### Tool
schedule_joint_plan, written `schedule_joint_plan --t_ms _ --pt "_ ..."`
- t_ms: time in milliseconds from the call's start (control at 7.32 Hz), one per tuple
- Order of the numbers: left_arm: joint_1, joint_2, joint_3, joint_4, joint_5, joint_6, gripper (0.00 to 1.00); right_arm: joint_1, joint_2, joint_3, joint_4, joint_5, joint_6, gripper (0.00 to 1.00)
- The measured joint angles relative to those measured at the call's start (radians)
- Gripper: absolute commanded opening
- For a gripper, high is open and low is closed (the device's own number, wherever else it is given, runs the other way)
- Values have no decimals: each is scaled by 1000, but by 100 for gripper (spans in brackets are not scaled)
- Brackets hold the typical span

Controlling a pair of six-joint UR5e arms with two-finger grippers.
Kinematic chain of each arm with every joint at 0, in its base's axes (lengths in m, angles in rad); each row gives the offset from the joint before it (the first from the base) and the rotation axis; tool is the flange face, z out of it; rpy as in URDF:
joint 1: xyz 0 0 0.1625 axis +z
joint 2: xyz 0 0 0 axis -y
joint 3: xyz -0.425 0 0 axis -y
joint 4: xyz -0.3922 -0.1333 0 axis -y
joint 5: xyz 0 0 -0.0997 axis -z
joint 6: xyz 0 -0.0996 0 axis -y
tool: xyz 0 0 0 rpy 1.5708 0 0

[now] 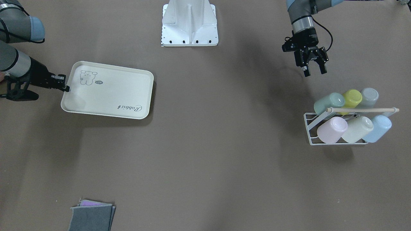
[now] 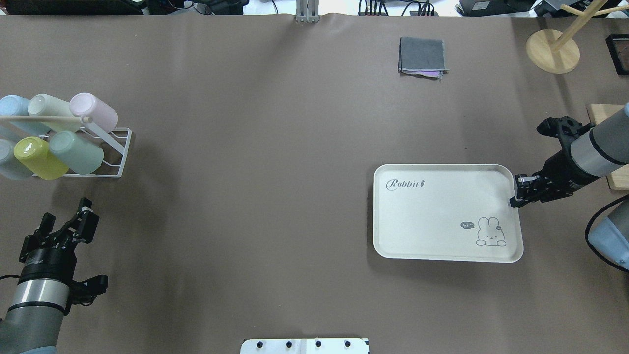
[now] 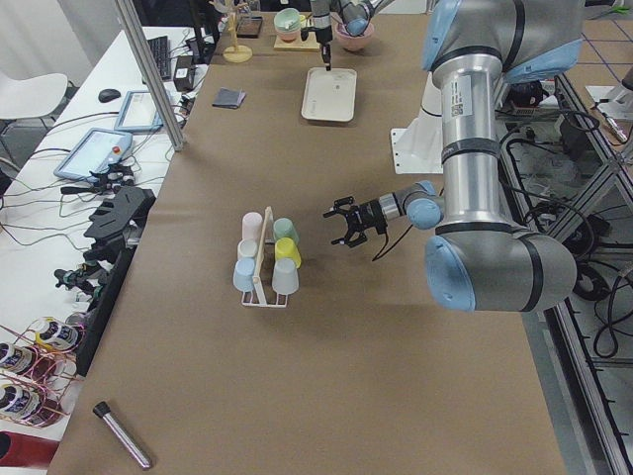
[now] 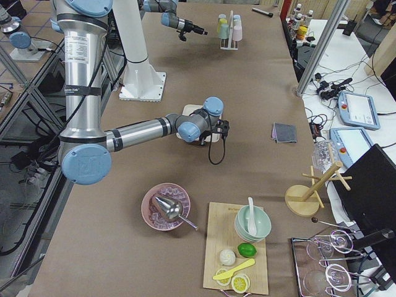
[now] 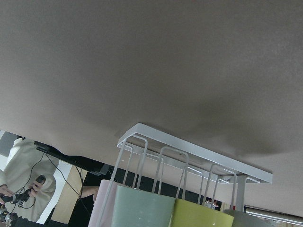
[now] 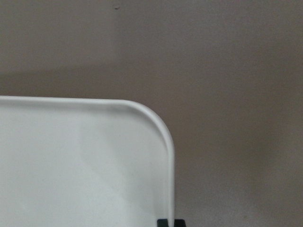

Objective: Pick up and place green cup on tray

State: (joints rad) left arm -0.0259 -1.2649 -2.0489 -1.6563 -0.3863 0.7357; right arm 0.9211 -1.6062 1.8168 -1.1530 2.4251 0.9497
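Note:
The green cup (image 2: 76, 152) lies mouth-down on a white wire rack (image 2: 119, 152) at the table's left end, next to a yellow-lime cup (image 2: 37, 156). It also shows in the front view (image 1: 328, 102) and the left wrist view (image 5: 142, 208). My left gripper (image 2: 69, 211) is open and empty, a short way in front of the rack and apart from it (image 1: 315, 72). The cream tray (image 2: 432, 216) with the rabbit drawing is held level above the table on the right. My right gripper (image 2: 514, 200) is shut on the tray's right rim (image 6: 168, 156).
The rack also holds pink (image 2: 94, 110), cream-green (image 2: 49, 109), blue (image 2: 14, 110) and grey cups. A folded grey cloth (image 2: 422, 55) lies at the far side. A wooden stand (image 2: 552, 50) and a board (image 2: 602, 114) are at the far right.

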Motion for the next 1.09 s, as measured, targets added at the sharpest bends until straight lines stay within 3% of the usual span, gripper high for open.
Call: schedule_joint_plan --t_ms 546,1093 --pt "-50 -11 53 -44 22 2 97 29 29 -1 47 51 33 0" --pt "-60 -54 121 -58 21 2 97 -34 268 -114 47 37 106 0"
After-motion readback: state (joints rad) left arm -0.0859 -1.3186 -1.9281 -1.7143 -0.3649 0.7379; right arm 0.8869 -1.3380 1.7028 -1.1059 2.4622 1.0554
